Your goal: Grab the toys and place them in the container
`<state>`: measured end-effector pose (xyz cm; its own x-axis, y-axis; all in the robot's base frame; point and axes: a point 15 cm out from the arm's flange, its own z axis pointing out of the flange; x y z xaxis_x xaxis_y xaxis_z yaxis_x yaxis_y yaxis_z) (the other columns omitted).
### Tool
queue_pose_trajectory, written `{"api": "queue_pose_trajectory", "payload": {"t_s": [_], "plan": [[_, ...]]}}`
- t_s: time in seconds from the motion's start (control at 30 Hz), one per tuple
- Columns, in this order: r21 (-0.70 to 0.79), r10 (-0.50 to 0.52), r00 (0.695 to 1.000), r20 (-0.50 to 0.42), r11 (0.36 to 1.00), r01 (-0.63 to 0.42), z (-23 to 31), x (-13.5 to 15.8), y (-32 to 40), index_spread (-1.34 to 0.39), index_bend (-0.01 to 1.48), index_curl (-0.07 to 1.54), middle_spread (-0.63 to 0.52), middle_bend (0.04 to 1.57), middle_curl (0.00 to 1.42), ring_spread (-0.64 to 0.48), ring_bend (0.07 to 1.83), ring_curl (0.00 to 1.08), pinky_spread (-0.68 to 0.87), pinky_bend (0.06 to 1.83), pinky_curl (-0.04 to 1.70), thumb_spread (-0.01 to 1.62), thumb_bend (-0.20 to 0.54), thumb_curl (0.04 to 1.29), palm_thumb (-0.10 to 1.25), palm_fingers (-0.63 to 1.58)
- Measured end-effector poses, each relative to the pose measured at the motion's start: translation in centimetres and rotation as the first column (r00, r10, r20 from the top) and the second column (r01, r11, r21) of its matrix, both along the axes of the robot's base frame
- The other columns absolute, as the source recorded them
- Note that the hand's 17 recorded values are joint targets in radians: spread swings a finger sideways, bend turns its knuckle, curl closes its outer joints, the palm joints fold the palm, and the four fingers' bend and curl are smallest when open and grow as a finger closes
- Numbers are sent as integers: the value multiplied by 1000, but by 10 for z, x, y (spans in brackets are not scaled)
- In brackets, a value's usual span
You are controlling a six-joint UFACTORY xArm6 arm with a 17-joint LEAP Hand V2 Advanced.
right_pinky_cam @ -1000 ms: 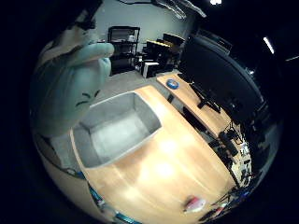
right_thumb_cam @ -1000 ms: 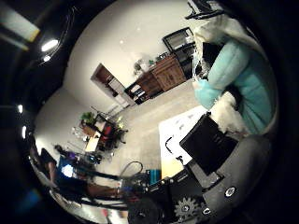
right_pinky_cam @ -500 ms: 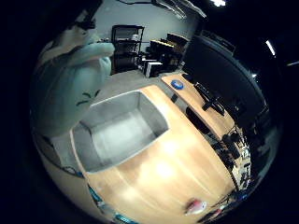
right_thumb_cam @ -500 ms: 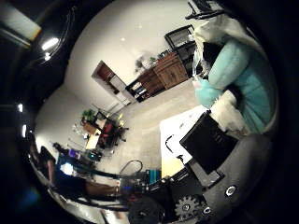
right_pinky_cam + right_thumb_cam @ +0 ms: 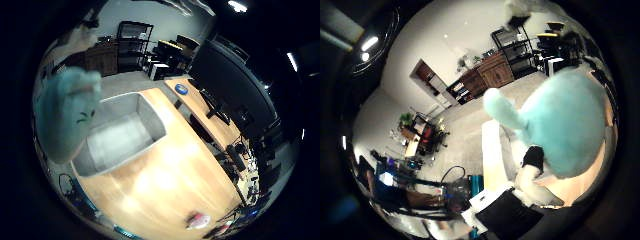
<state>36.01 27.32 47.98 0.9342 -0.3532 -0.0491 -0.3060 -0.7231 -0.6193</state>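
A teal plush toy (image 5: 68, 112) hangs blurred over the near wall of the grey container (image 5: 135, 135), which stands on the wooden table (image 5: 185, 165). In the thumb side palm view the same toy (image 5: 565, 120) fills much of the picture, close to the palm. My hand (image 5: 510, 208) shows there as black and white parts beside the toy, with one finger (image 5: 525, 12) standing off above it. The fingers look spread, not curled round the toy. A small pink toy (image 5: 197, 219) lies on the table near its edge, far from the container.
A blue round object (image 5: 183, 89) lies on a separate desk beyond the container. Dark monitors (image 5: 225, 85) line that desk's far side. Black shelving (image 5: 133, 45) and furniture stand further back in the room.
The teal toy has left the finger's hold and dropped towards the container. It now shows whole, with room around it. The fingers have spread away from it.
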Motion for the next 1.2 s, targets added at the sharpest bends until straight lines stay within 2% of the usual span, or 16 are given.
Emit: {"api": "queue_pose_trajectory", "payload": {"t_s": [0.23, 0.53, 1.2], "plan": [[-2, -2, 1000, 6, 1000, 2, 0, 1, 0, -600, 197, 469, -392, 286, 574, -348, 837, 483, -246, 1299, 474, 943, -39, 566, 542, 126], [3, -6, 1000, 11, 1000, 6, 3, 2, -1, -598, 174, 392, -382, 237, 476, -364, 799, 418, -239, 1223, 420, 940, -33, 500, 547, 208], [2, -13, 1000, 9, 1000, 13, 1, 4, -2, -604, 173, 311, -393, 195, 381, -409, 786, 338, -272, 1156, 337, 941, -31, 444, 562, 312]]}}
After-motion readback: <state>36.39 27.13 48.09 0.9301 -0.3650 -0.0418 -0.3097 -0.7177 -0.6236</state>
